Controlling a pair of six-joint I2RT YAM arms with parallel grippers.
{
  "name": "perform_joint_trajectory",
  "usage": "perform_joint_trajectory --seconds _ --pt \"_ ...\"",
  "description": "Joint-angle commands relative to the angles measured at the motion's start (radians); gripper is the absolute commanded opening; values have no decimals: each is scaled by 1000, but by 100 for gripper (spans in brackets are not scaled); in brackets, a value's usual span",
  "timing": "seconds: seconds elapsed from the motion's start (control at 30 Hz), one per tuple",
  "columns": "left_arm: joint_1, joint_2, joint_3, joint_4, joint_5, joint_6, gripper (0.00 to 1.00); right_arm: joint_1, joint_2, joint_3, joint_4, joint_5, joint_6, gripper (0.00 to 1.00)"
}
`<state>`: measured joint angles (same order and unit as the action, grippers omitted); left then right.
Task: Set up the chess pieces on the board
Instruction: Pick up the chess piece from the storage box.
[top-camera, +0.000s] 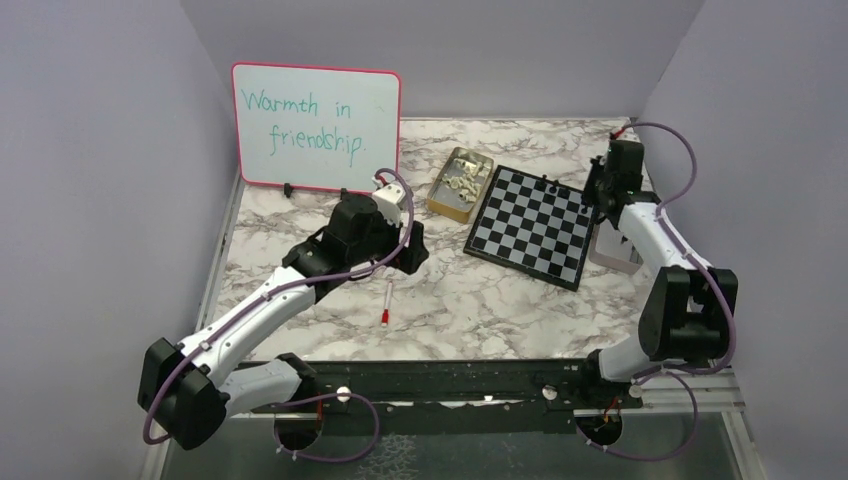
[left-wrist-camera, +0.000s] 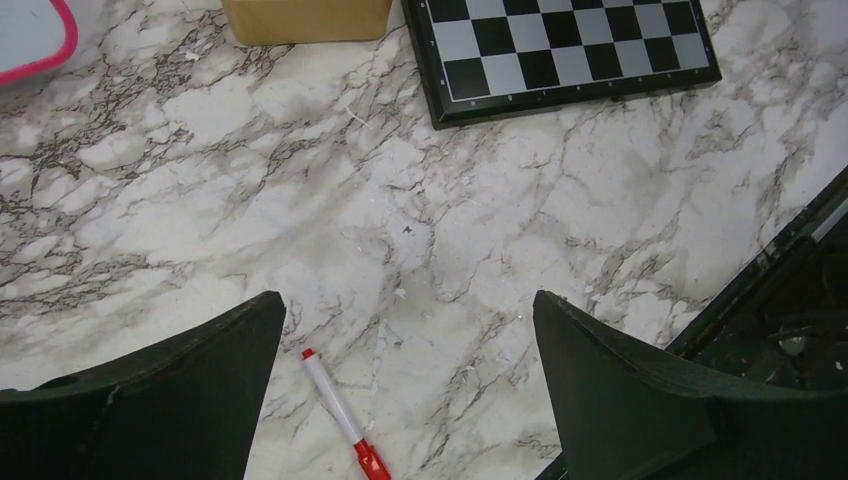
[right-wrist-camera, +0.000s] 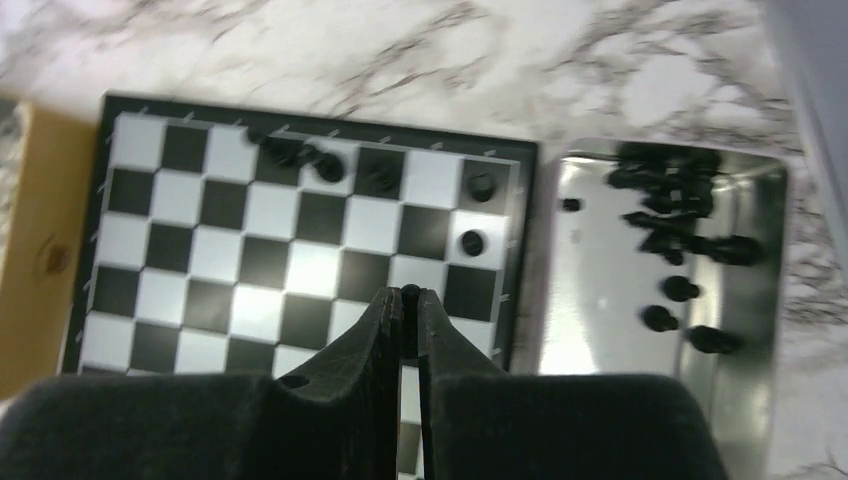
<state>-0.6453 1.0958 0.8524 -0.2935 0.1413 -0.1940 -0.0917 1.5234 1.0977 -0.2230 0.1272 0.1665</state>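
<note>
At the far left we see a pink-framed whiteboard with green writing, propped upright. Just near of it hovers the left gripper, its fingers spread wide over bare marble with nothing between them. A red-and-white pen lies on the table below it, close to the left finger in the wrist view.

Right of the whiteboard sits a small gold-coloured tin holding the cream pieces in a loose heap. Just beside it, a little turned against the table edge, lies the board, flat on the marble. We count a handful of black pieces standing on it, all in its two far rows, most along the far edge and two toward the far right corner. The other squares that we can see are bare.

The right gripper hangs above the board's right half, its fingers pressed nearly together and pinching a black chessman, of which only the round top shows. Touching the board's right edge lies a shiny metal tin, with the remaining black chessmen tumbled mostly at its far end.
</note>
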Motion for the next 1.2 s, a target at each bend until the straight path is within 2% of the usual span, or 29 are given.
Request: perform_joint_trajectory --seconds 0.0,0.17,0.3,0.6,0.8,0.97,1.17 --pt "34 31 71 -10 58 -80 93 116 -61 -95 157 -70 -45 12" --pt "119 94 100 22 196 -192 88 268 -108 -233 359 -80 -44 12" --pt "179 152 136 83 316 -294 81 334 -157 -360 569 -137 -76 13" --pt "184 343 335 198 397 -419 63 413 -297 -566 899 -396 -258 15" --pt "181 467 443 238 452 -422 56 448 -358 -670 1096 -607 -348 16" --pt "162 523 496 241 495 -415 47 478 -368 -696 1134 -668 -396 17" --pt "95 540 517 247 491 -368 46 492 -381 -699 1134 -668 -420 18"
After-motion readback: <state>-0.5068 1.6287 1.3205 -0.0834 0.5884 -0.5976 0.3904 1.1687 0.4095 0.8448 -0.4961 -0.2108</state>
